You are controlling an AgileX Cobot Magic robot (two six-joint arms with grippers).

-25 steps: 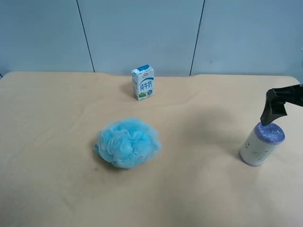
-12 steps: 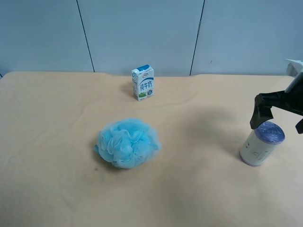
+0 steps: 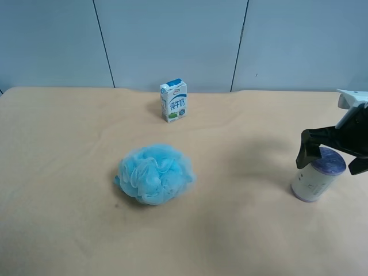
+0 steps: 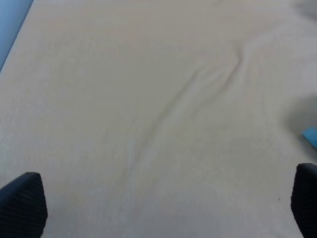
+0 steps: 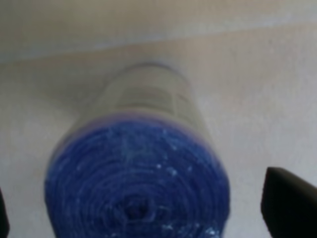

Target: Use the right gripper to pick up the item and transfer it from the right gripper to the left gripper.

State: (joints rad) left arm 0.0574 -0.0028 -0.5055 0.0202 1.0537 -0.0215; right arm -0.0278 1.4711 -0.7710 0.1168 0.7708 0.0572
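**Open claw straddling upright cylinder**

Finds the item (image 3: pixel 318 178) standing upright on the beige tablecloth (image 3: pixel 241 230), near the exterior high view's right edge. Places it well apart from the blue bath puff (image 3: pixel 154 173) at mid-table and the milk carton (image 3: pixel 173 100) farther back.

Shows the right gripper (image 3: pixel 328 165) at the cylinder's purple-blue top, jaws spread wide, one black finger on either side of that end. Grips nothing. Cannot tell from the blurred right wrist view whether either fingertip touches the shiny wrap, though seemingly leaves a gap on both sides.

Shows the left gripper (image 4: pixel 163 203) likewise spread wide and empty, above bare, wrinkled cloth.
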